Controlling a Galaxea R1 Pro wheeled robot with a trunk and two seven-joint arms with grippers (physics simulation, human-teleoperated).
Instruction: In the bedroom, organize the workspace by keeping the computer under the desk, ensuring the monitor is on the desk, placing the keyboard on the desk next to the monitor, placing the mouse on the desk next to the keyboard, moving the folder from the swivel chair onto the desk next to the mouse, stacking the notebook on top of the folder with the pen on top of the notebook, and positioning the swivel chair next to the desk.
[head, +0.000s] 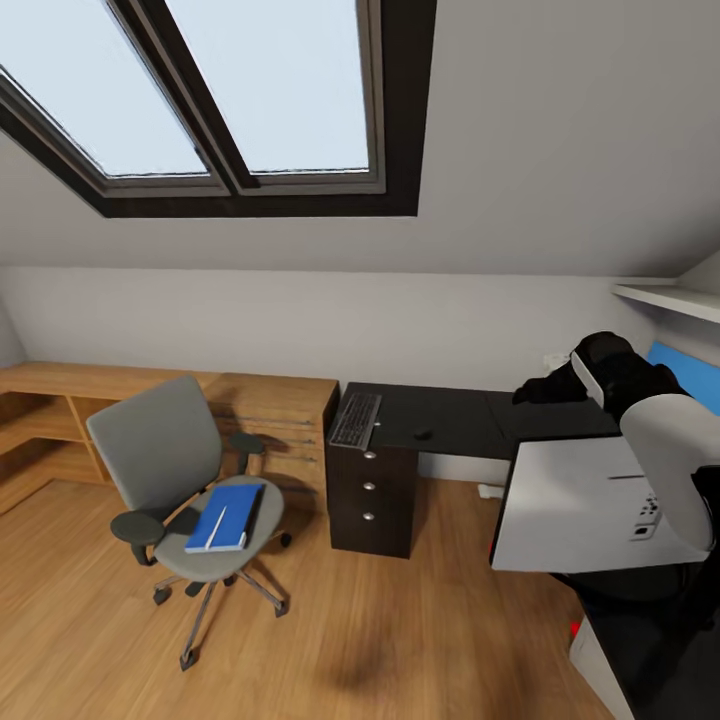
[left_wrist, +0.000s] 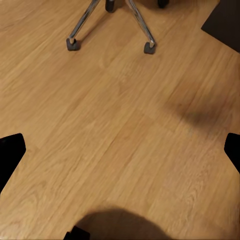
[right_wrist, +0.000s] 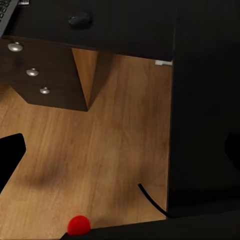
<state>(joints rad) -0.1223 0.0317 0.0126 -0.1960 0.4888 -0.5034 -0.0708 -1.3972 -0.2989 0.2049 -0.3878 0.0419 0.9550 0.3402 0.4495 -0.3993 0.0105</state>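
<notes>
Folder (head: 226, 515), flat and bright blue, lies on the grey seat of the swivel chair (head: 160, 450) with a thin white pen (head: 219, 522) across it, the chair standing on the wood floor (head: 400, 640) well apart from the black-topped bench (head: 450, 420). Keyboard (head: 356, 420) and mouse (head: 424, 434) rest on that bench above its knobbed drawers (head: 370, 487), while the monitor (head: 585, 505), white back showing, fills the near right by the robot's arm. Both hands look spread open, dark fingers (left_wrist: 11, 155) at the wrist views' edges gripping nothing.

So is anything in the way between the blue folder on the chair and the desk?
Nothing visible. The blue folder lies on the swivel chair; only bare wood floor separates it from the desk. The chair's black armrests flank it.
</notes>
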